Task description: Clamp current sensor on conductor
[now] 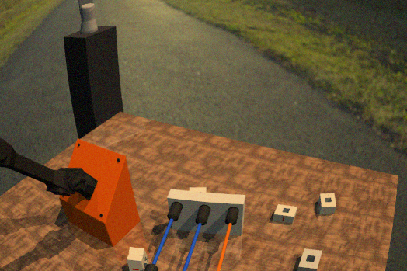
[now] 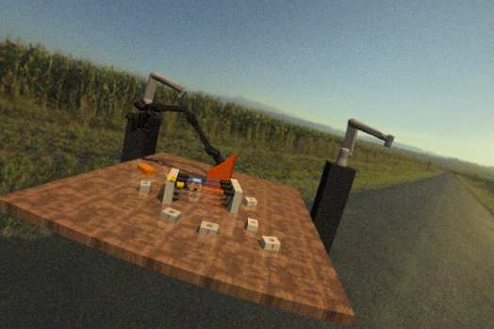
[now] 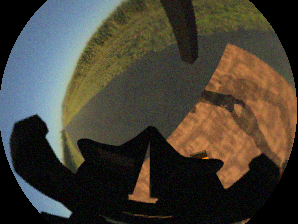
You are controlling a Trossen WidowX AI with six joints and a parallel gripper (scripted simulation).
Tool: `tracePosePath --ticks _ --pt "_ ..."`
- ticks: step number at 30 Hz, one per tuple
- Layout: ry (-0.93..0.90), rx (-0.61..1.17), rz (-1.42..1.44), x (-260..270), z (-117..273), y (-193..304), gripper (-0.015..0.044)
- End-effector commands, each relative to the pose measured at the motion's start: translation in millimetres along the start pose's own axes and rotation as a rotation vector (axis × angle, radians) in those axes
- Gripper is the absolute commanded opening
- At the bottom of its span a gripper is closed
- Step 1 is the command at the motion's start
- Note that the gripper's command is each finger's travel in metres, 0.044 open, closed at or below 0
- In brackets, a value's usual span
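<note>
My gripper [image 3: 150, 128] is shut and empty, its dark fingers meeting in the wrist view. In the exterior view the gripper [image 2: 134, 123] is small and hangs at the arm's folded end, far left of the conductors; the top view does not show it. A white block with a red mark [image 1: 137, 258] stands left of the conductors, also seen behind them in the exterior view [image 2: 195, 182]; it may be the open sensor, but its jaws cannot be made out. Two blue conductors [image 1: 165, 238] [image 1: 193, 245] and an orange conductor [image 1: 225, 245] run between white end plates [image 1: 206, 197] [image 2: 237, 198]. The LOAD marker is not readable.
The arm rises from an orange wedge [image 1: 102, 182] [image 2: 222, 171] beside the conductors. Several white blocks with square holes stand around the rack, such as these [image 1: 285, 213] [image 1: 327, 205] [image 2: 208, 229]. An orange block [image 2: 146, 169] lies near the table's back left. Black pedestals stand beyond the table [image 1: 252, 151].
</note>
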State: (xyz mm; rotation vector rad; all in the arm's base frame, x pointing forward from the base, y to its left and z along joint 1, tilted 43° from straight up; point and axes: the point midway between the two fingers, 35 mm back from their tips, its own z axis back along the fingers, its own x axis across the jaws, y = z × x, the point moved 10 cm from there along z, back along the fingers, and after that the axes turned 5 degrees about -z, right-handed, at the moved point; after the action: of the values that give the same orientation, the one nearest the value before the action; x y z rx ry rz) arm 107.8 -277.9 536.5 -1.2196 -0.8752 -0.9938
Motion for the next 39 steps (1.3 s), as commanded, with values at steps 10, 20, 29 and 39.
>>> tracePosePath --ticks 10,20,29,39 --pt "-0.244 0.354 0.343 -20 51 88 0.0263" --pt "-0.674 0.676 0.696 -80 136 162 0.044" --pt "-1.179 0.847 0.916 -166 215 190 0.044" --pt "-1.398 0.875 0.964 -205 241 191 0.044"
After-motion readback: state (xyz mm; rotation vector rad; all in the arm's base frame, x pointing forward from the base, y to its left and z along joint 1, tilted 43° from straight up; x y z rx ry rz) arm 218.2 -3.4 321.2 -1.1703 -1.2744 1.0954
